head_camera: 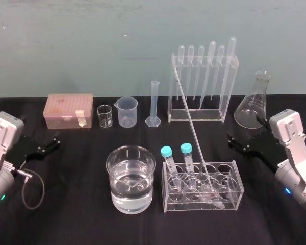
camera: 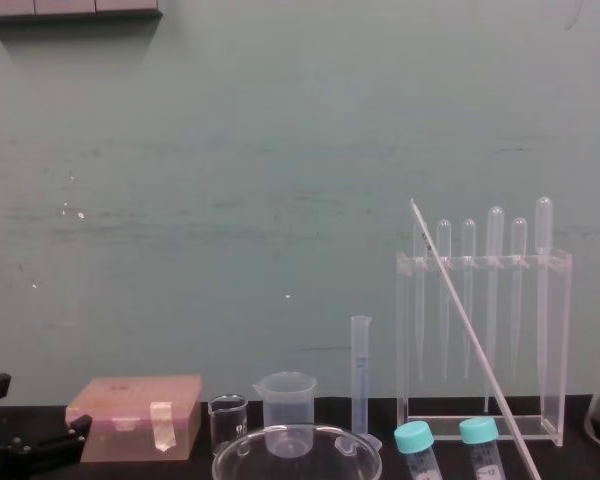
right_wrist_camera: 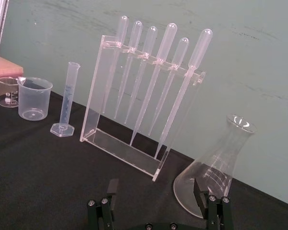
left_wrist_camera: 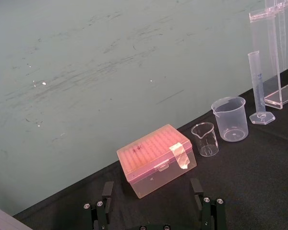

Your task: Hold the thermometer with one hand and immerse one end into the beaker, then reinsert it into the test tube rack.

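Both spread wide, empty, at desk [head_camera: 76,217] sides: left end effector [head_camera: 52,143] and right end effector [head_camera: 233,142]. Thermometer [head_camera: 194,131] leans in test tube rack [head_camera: 237,193], beside beaker [head_camera: 131,189].

Beaker [head_camera: 117,190] left of test tube rack [head_camera: 235,197]; thermometer [head_camera: 194,132] leaning in rack.

I find the black table [head_camera: 66,204] evenly, softly lit, with hardly any shadows. Small glints sit on the beaker [head_camera: 112,184].
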